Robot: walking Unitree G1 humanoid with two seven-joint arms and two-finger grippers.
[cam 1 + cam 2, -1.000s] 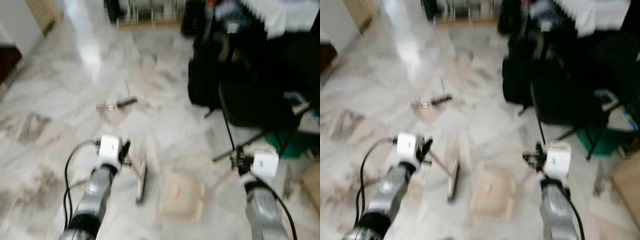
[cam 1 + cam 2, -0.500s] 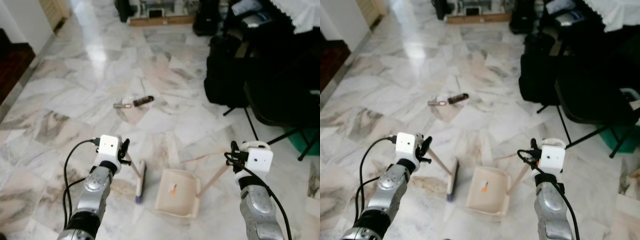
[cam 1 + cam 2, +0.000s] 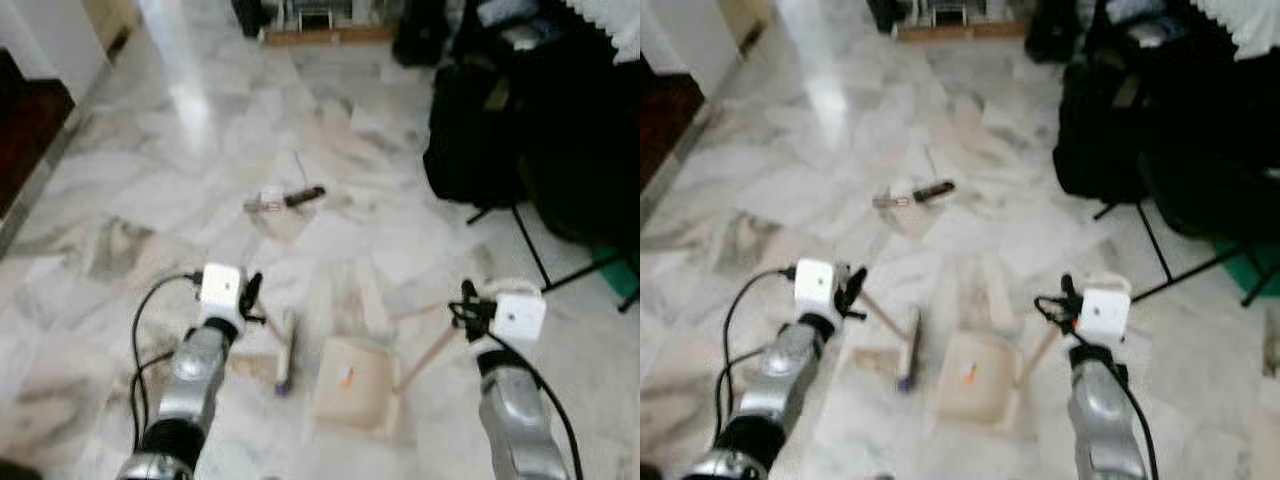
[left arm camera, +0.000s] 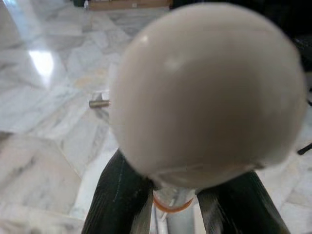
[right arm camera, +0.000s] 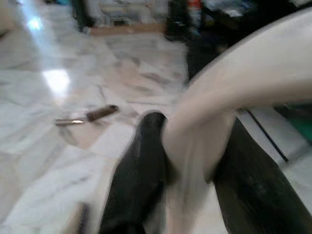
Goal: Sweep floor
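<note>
1. Left eye view. We log a marble floor [image 3: 120,180]. Our left gripper [image 3: 252,300] is clamped on the handle of a brush [image 3: 285,355], whose head rests on the floor just left of the dustpan [image 3: 352,385]. Our right gripper [image 3: 465,312] is clamped on the dustpan's long handle, which slopes down to the pan. Litter: a dark stick-like piece [image 3: 288,198] lies on the floor well ahead of brush and pan, roughly in line with the brush. Black bags [image 3: 480,130] and a stand's legs [image 3: 535,265] sit at right. The picture is somewhat blurred.

2. Right eye view. We log the same scene: brush [image 3: 910,350] and dustpan [image 3: 975,385] side by side, close but apart; the stick [image 3: 915,192] beyond them, touching neither.

3. Left wrist view. We log the brush handle's rounded pale end [image 4: 209,92] seated between two black fingers [image 4: 122,200], pinched tight. The stick's metal end [image 4: 99,103] shows on the floor past it.

4. Right wrist view. We log the pale dustpan handle [image 5: 229,92] squeezed between two black fingers [image 5: 141,170]. The stick [image 5: 87,115] lies on the floor farther out, beyond the fingertips.
</note>
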